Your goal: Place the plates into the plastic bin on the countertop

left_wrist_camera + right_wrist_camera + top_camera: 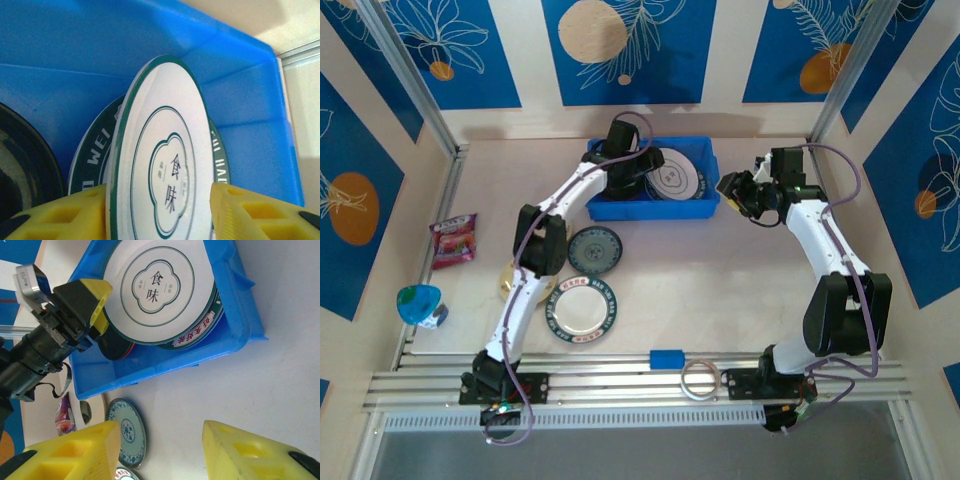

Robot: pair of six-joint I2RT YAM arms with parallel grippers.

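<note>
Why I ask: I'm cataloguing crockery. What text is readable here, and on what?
"食味": centre of the white round plate with thin green rim, in the blue plastic bin.
"WEI": dark green rim of the round plate under it.
Too small or blurred: tiny characters beside 食味, that rim's red label, lettering on the green-rimmed countertop plate, the pink snack packet.

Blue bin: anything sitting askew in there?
Yes. The white green-rimmed plate leans tilted on the lettered-rim plate in the blue bin, not flat, between the parted fingers of the left gripper.
</note>
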